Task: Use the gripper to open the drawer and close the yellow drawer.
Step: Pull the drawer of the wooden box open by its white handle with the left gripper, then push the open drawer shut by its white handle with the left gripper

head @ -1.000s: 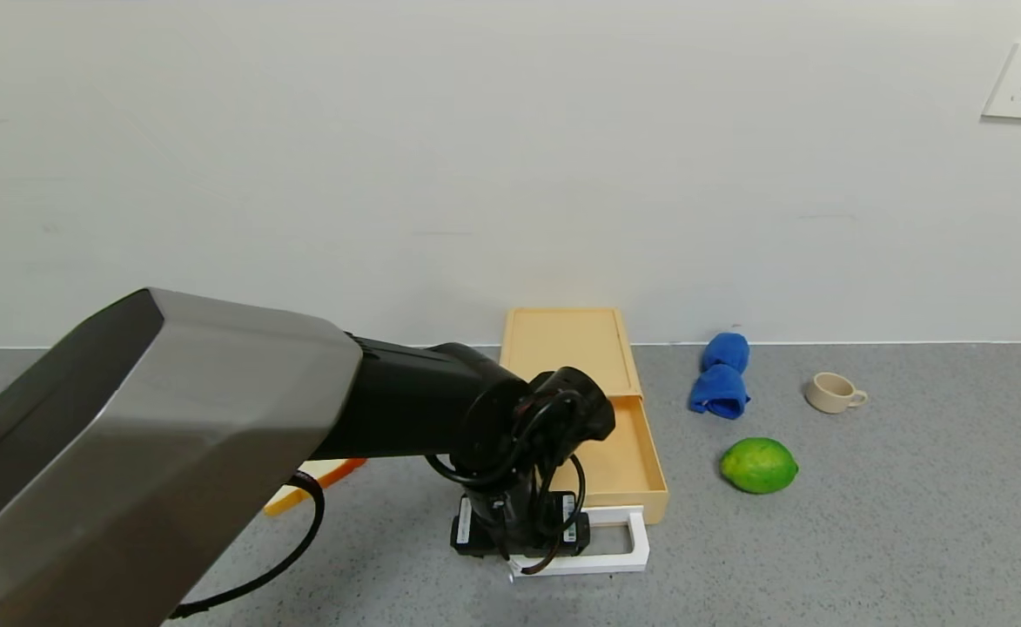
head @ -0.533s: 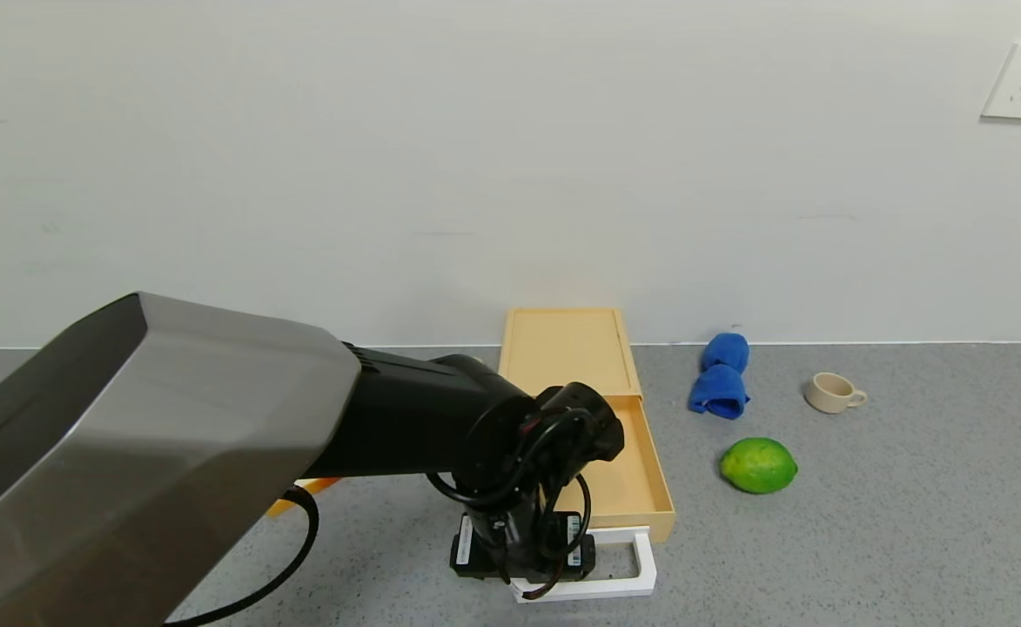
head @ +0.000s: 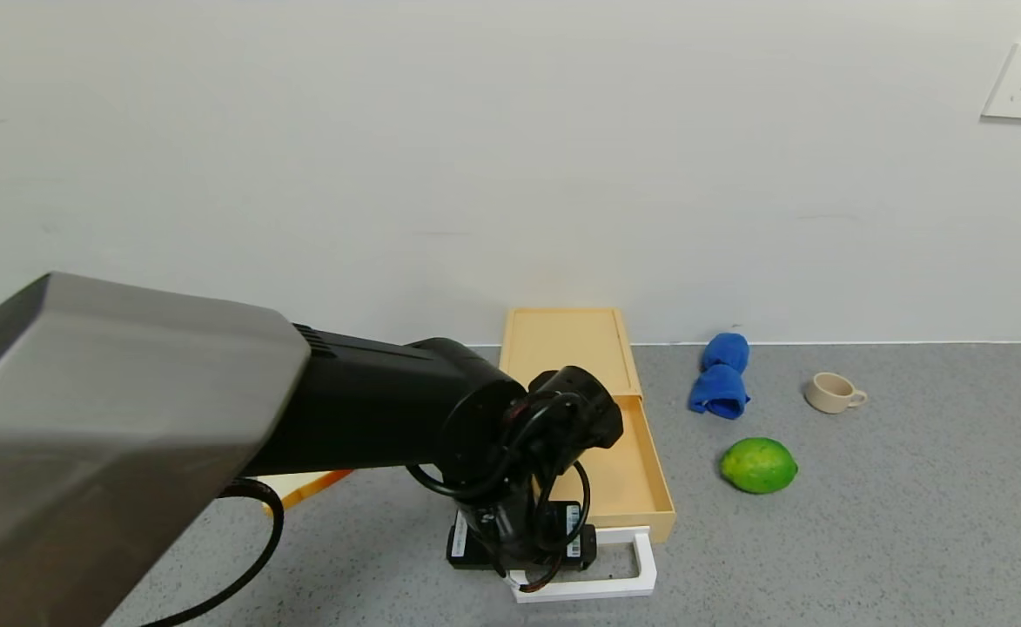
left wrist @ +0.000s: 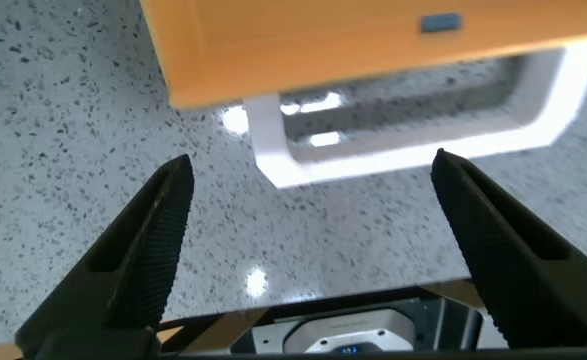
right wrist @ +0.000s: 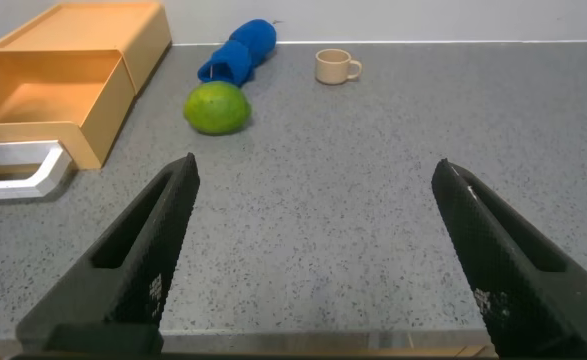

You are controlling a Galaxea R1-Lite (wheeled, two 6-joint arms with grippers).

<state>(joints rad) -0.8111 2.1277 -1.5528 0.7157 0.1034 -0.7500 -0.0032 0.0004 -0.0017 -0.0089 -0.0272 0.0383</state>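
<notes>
A big angular grey shell fills the head view from nine o'clock, faceted, with a dull metallic sheen. Out of it runs a thick black round forearm, ribbed where it meets the shell. At the wrist, glossy black cables loop around a rounded black joint, and one thicker cable sags beneath the shell toward seven o'clock. The left gripper (head: pixel 523 557) has a black boxy base with white barcode stickers on both sides. In the left wrist view, its fingers (left wrist: pixel 133 265) are dark, tapered wedges with fine ribbed inner faces. The right gripper (right wrist: pixel 318 265) shows the same dark wedges, with small white print on the inner faces.
</notes>
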